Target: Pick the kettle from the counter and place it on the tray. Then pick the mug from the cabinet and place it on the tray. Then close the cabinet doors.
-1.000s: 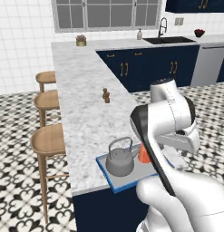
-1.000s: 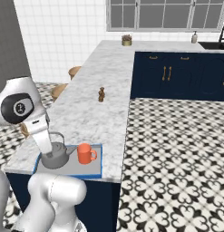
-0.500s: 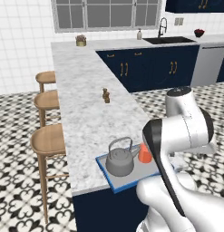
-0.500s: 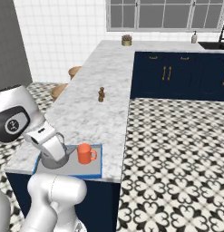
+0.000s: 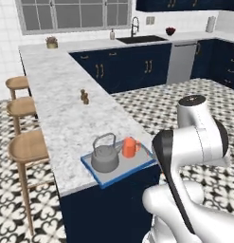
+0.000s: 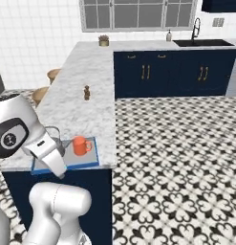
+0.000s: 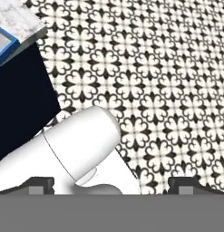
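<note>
The grey kettle (image 5: 105,157) stands on the blue-rimmed tray (image 5: 119,174) near the front end of the marble counter (image 5: 61,109). The orange mug (image 5: 130,147) stands upright on the same tray, just right of the kettle. From the right side the mug (image 6: 81,145) and tray (image 6: 90,162) show beside my arm, which covers most of the kettle. My gripper (image 7: 112,183) is open, its fingertips (image 7: 41,183) wide apart, and it points down at the patterned floor with nothing between them. A tray corner (image 7: 4,43) shows at the top left of the hand view. The cabinet and its doors are in view.
A small brown shaker (image 5: 84,96) stands mid-counter. Wooden stools (image 5: 26,147) line the counter's left side. Navy base cabinets (image 5: 123,69) with a sink (image 5: 139,39) run along the back wall. The black-and-white tiled floor (image 5: 184,95) spreads to the right.
The whole picture has shifted, so the camera has moved, turning towards the open floor. My arm has swung away from the tray and folded lower. Kettle and mug remain on the tray.
</note>
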